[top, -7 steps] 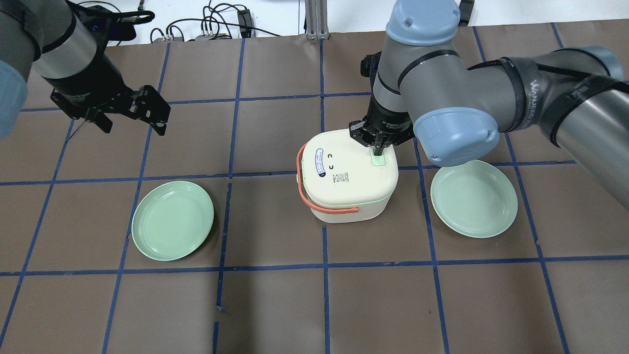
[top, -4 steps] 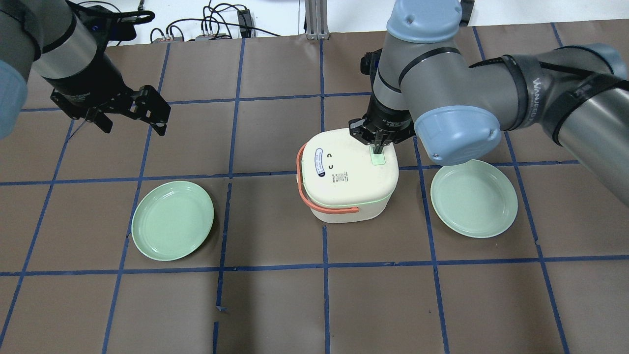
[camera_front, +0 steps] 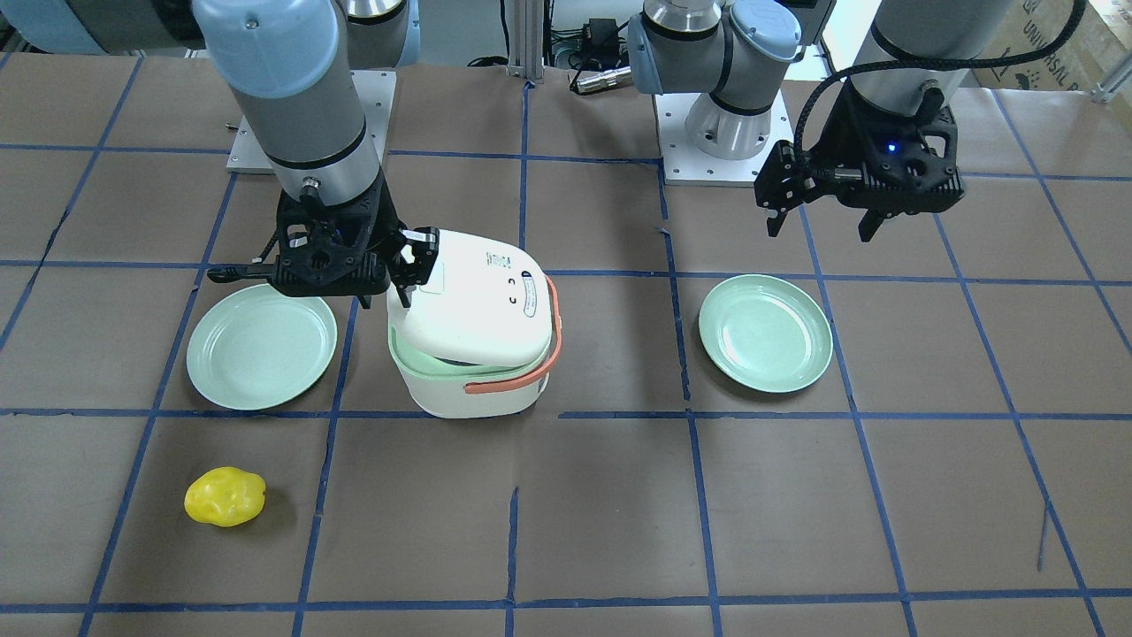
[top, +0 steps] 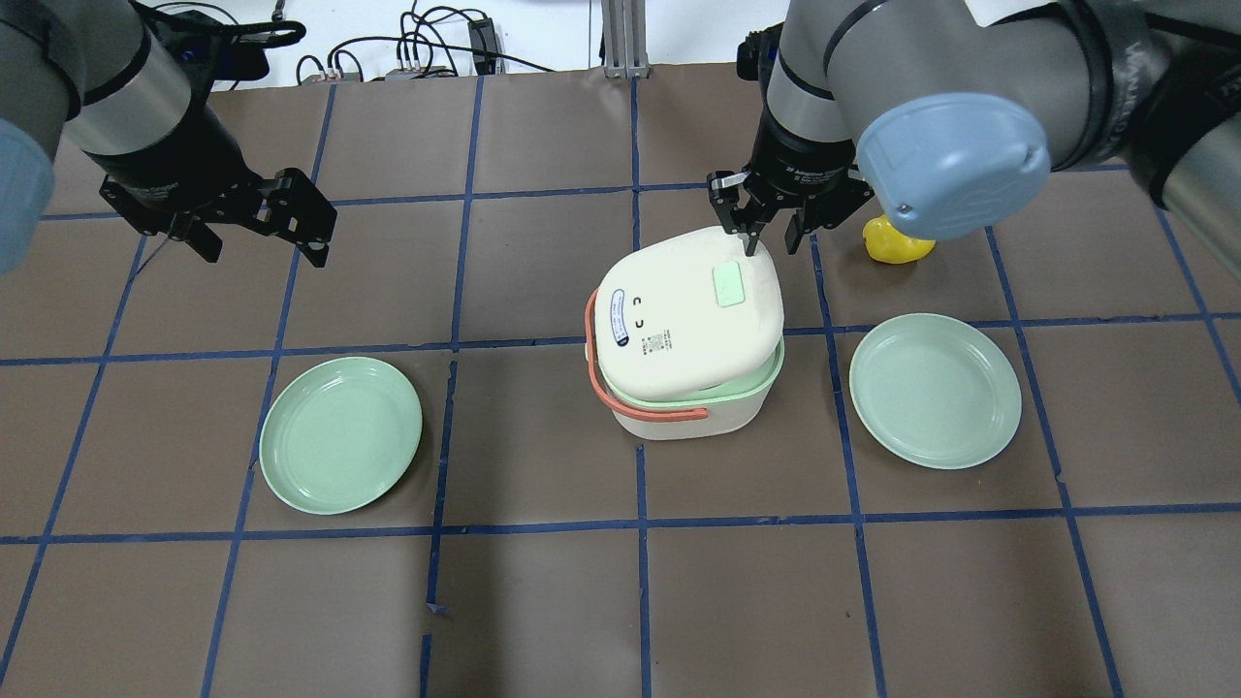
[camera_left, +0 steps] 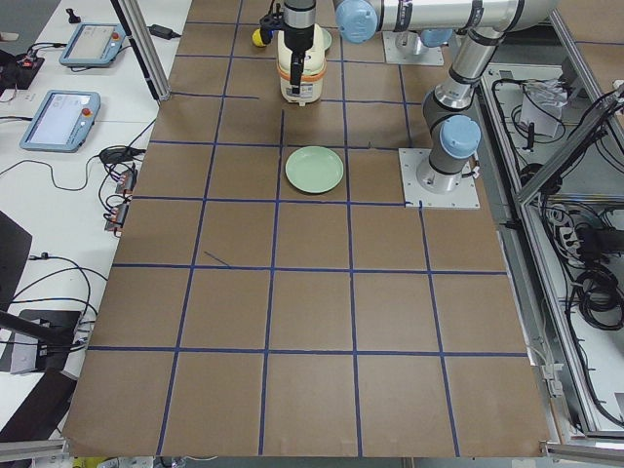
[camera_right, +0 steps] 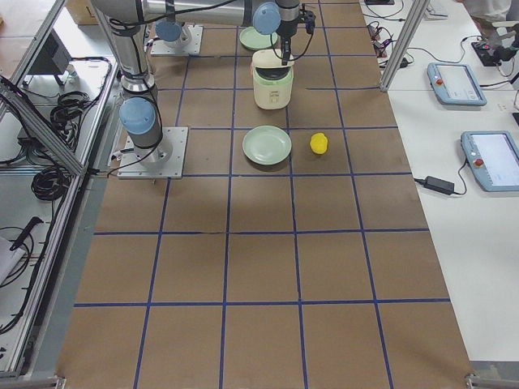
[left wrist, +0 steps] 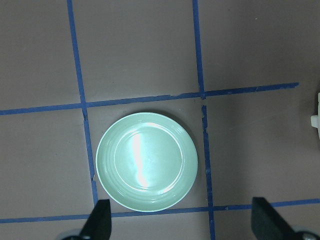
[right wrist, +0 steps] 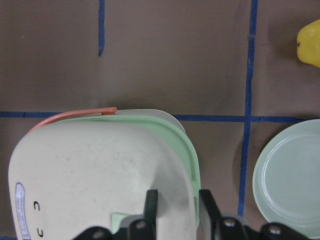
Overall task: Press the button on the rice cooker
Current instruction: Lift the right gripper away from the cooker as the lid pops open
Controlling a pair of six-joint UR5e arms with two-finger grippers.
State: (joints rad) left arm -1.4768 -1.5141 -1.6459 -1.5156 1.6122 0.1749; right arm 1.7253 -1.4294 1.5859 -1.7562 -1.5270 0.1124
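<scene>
Okay: rice cooker (top: 679, 334) sits mid-table between left plate (top: 341, 433) and right plate (top: 936, 390). Its lid (camera_front: 478, 310) is raised and tilted, green button (top: 729, 286) on top. Right gripper (top: 768, 240) hangs at the lid's far edge, fingers a narrow gap apart, empty; contact is hard to tell. Left gripper (top: 262, 249) is spread wide, empty, hovering near left plate. Yellow lump (camera_front: 225, 496) lies beyond right plate.

The rice cooker (top: 679, 422) stands centrally, its lid (top: 679, 325) raised, with the right hand (top: 768, 242) close at the lid's far edge. Bare strips part it from the left plate (top: 339, 434) and right plate (top: 936, 391). A yellow lump (top: 897, 247) lies beyond the right plate, near that hand. The left hand (top: 262, 254) hovers well apart. Open tabletop (top: 543, 601) runs along the near side.
</scene>
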